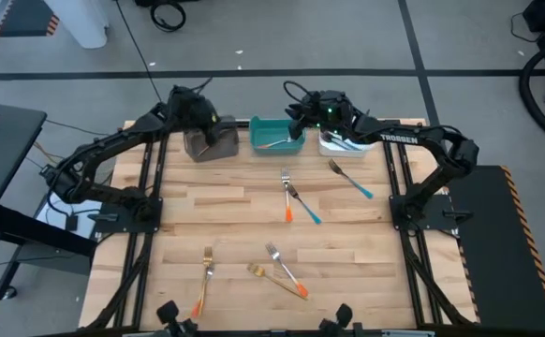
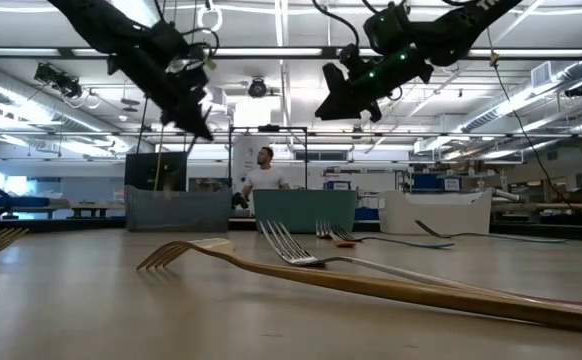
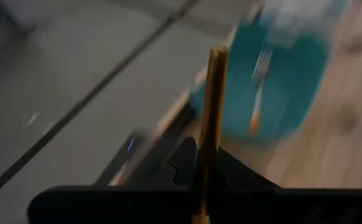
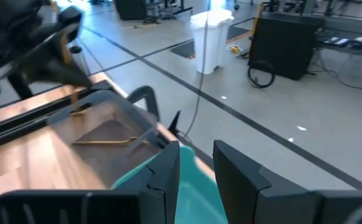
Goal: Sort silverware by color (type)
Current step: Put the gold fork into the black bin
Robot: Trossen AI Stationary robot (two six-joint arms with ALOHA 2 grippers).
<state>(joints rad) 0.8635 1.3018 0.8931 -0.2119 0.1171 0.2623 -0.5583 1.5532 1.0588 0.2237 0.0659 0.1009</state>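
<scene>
As I read it: left end effector (image 3: 204, 177) clamps a gold fork (image 3: 213, 106) above the grey bin (image 1: 209, 142), right end effector (image 4: 196, 163) parted and empty; seven forks (image 1: 289, 197) on the surface unsorted.

The right arm (image 1: 413, 139) bears the white lettering "TROSSEN".

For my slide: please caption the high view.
Left gripper holds a gold fork over the grey bin; right gripper open.
</scene>
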